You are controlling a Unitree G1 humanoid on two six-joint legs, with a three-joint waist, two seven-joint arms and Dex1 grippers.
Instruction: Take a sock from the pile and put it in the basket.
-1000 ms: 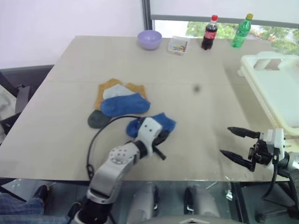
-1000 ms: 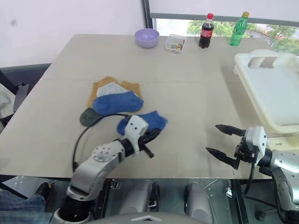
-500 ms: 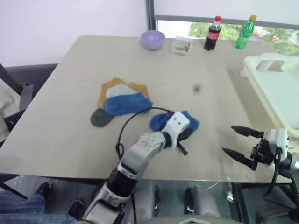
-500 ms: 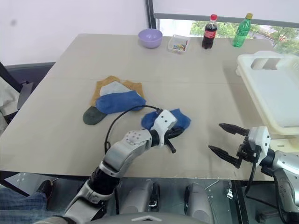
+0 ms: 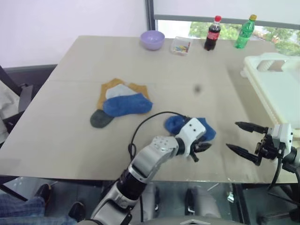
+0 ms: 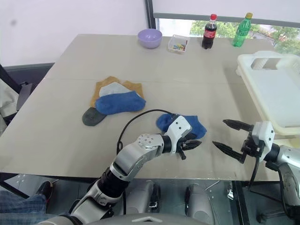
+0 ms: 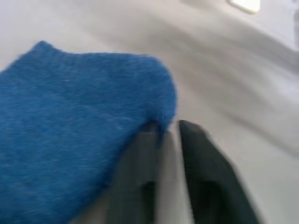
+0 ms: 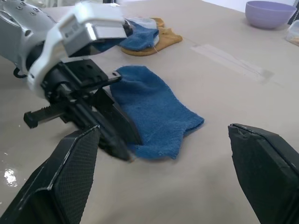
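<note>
A blue sock [image 5: 209, 131] lies flat on the table, apart from the pile [image 5: 123, 101] of blue, mustard, light grey and dark grey socks to its left. My left gripper [image 5: 202, 150] rests at the sock's near edge. Its fingers [image 7: 140, 172] stand slightly apart with bare table in the gap, and the sock's hem [image 7: 159, 116] touches one fingertip. My right gripper [image 5: 232, 135] hovers wide open and empty just right of the sock [image 8: 154, 107]. The white slotted basket [image 5: 281, 89] stands at the table's right edge.
At the back of the table stand a lilac bowl [image 5: 153, 39], a small clear box [image 5: 180, 45], a cola bottle [image 5: 213, 33] and a green bottle [image 5: 243, 31]. A black cable [image 5: 145, 124] loops off my left arm. The table's front edge runs just below both grippers.
My left gripper has slid the blue sock to the right, away from the pile and towards the right gripper, and its fingers have parted. The right gripper has stayed put.
</note>
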